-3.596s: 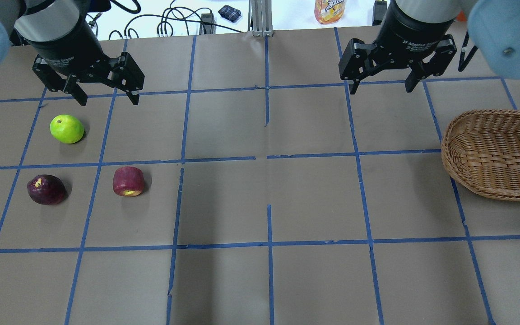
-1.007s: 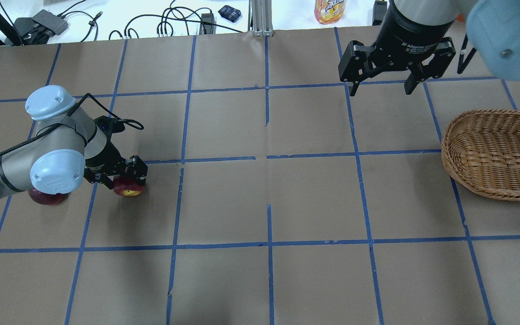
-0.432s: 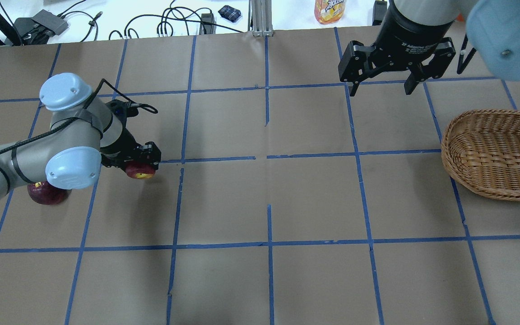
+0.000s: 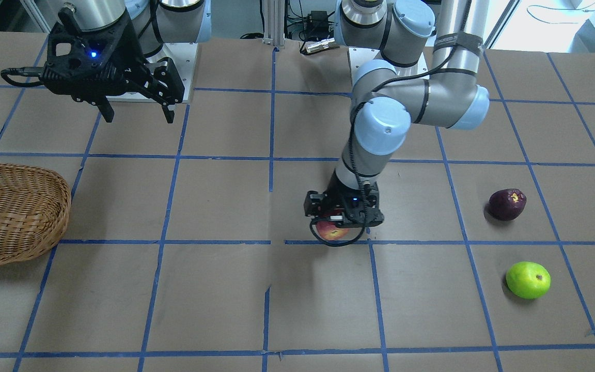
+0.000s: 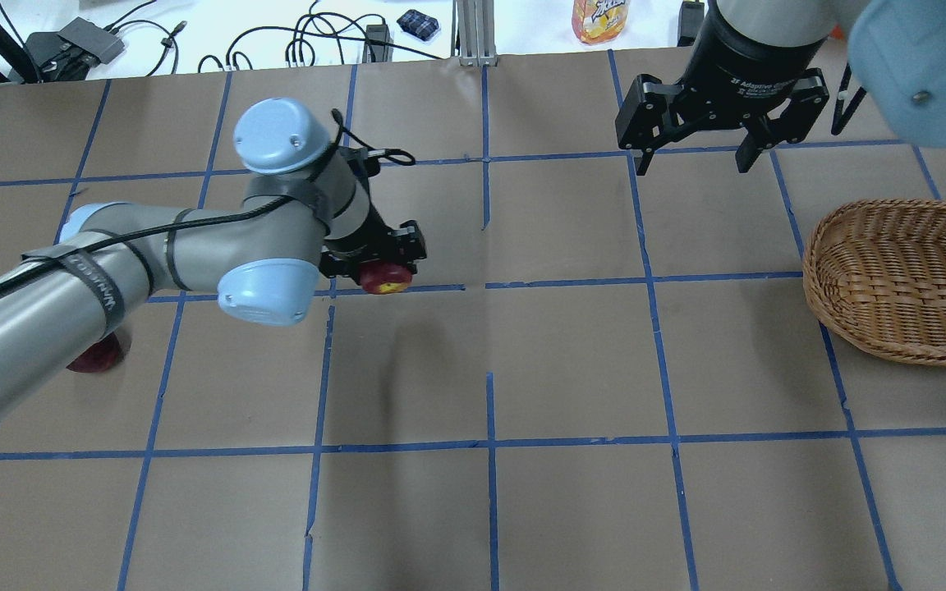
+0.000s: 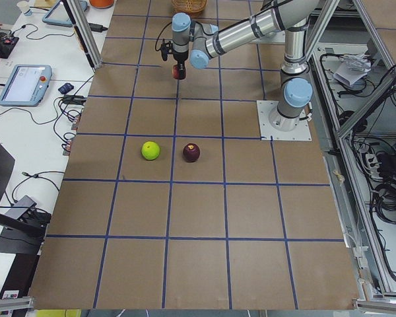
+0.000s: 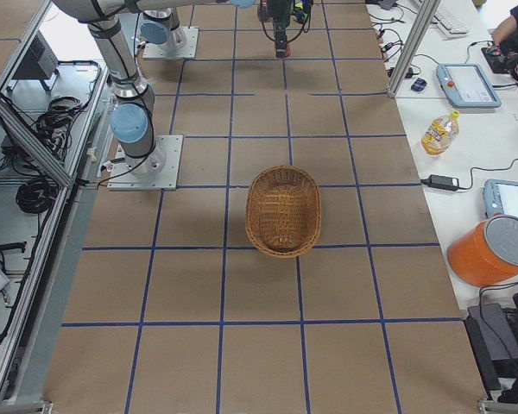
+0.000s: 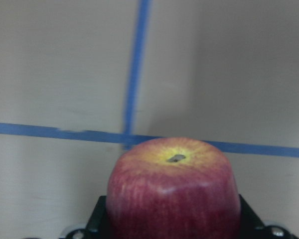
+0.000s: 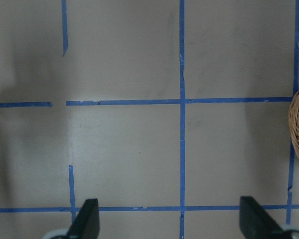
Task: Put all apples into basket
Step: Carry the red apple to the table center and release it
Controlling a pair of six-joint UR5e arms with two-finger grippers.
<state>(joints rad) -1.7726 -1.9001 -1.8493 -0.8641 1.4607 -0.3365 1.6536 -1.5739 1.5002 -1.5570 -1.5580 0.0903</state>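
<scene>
My left gripper (image 5: pixel 385 275) is shut on the streaky red apple (image 5: pixel 384 279) and holds it above the table near the middle; it also shows in the front view (image 4: pixel 332 230) and fills the left wrist view (image 8: pixel 173 191). The dark maroon apple (image 4: pixel 506 204) and the lime green apple (image 4: pixel 528 279) lie on the table on my left side; in the overhead view my arm hides the green one and most of the maroon one (image 5: pixel 95 355). The wicker basket (image 5: pixel 904 279) stands at the right edge. My right gripper (image 5: pixel 691 162) is open and empty, high beside the basket.
The table is brown paper with a grid of blue tape lines (image 5: pixel 489 283). Cables (image 5: pixel 309 41), a juice bottle (image 5: pixel 600 18) and a small dark pouch (image 5: pixel 417 23) lie beyond the far edge. My left arm (image 5: pixel 153 263) stretches across the table's left half.
My left gripper closed on the red apple, lifted it and carried it rightward toward the table's middle. The right gripper has stayed in place, open.
</scene>
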